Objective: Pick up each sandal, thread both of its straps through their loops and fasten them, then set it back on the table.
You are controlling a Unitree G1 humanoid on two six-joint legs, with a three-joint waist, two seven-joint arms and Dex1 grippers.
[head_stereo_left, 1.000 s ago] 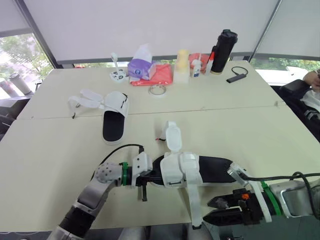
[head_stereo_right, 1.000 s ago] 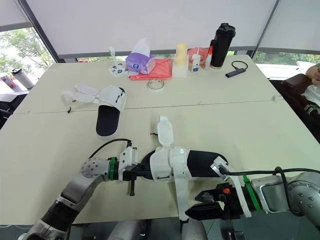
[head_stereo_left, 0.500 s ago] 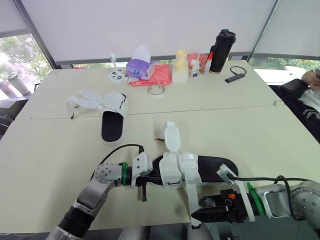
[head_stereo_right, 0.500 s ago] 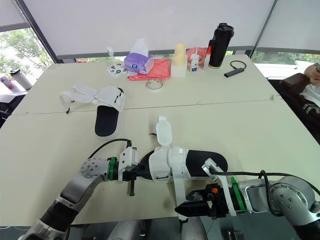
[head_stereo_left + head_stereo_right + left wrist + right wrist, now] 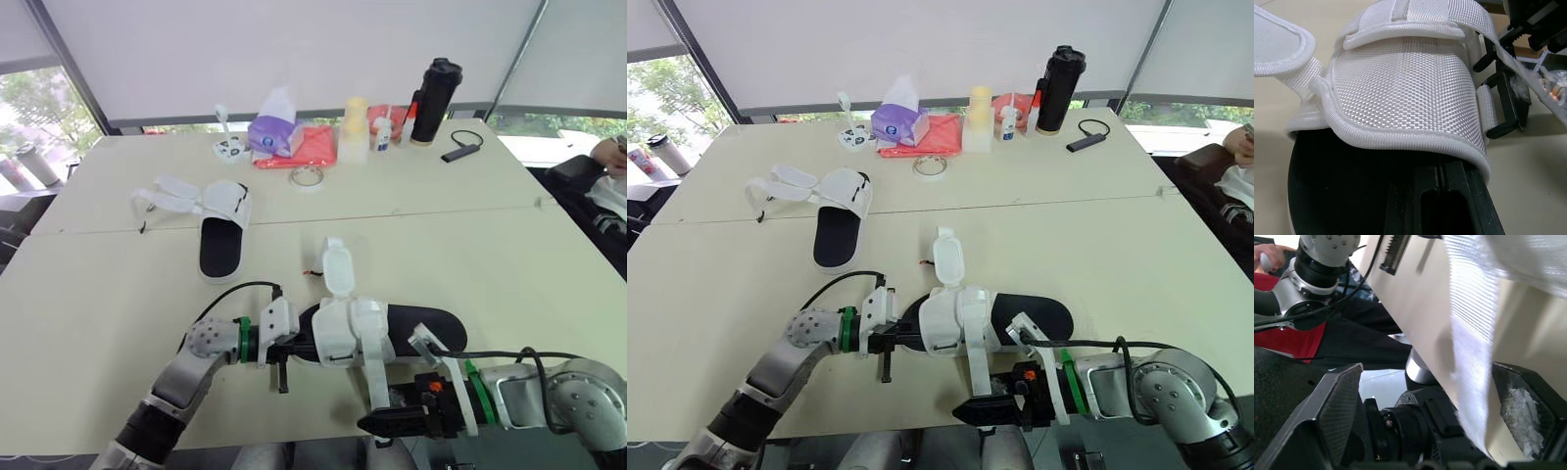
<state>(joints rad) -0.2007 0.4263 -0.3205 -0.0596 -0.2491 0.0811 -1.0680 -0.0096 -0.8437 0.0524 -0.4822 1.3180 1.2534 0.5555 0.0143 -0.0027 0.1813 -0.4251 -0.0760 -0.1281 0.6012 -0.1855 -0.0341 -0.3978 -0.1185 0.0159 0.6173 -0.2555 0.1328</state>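
The right gripper (image 5: pixel 384 423) has been slid toward the robot's left along the table's near edge, and its fingers are now spread wide around the loose strap (image 5: pixel 375 384) trailing toward that edge. The sandal (image 5: pixel 423 328) is laid crosswise near the front of the table (image 5: pixel 509 255), toe to the robot's left, heel to the right, its toe opening entered by the left gripper's shut fingers. Far back, a tissue is seen poking from the tissue box (image 5: pixel 272 135).
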